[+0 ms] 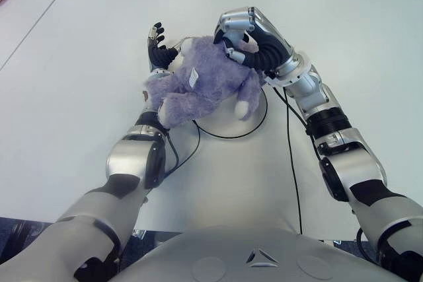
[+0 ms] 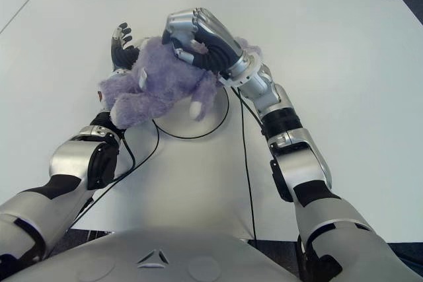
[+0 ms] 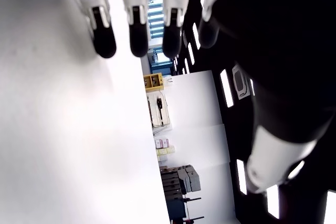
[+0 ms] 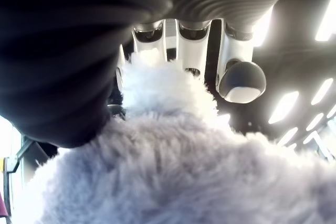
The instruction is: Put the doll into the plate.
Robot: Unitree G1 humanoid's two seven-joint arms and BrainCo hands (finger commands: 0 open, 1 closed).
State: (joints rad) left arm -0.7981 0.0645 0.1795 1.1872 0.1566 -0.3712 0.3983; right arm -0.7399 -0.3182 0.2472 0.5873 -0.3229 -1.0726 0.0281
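On the white table (image 1: pixel 79 51), the left hand (image 1: pixel 157 51) stands against the left flank of the purple plush doll (image 1: pixel 201 84), its dark fingers (image 3: pixel 105 38) extended straight and clasping nothing, the palm free of the fur. The doll hangs tilted, its rump and pale foot toward the robot, a small white tag on its back, its body partly above the white plate (image 1: pixel 254 120), whose dark rim shows below and to the right. The right hand (image 1: pixel 241 34) comes from the right and curls over the doll's upper end; its wrist view shows the fingers (image 4: pixel 191 45) wrapped into the fluffy fur, holding it.
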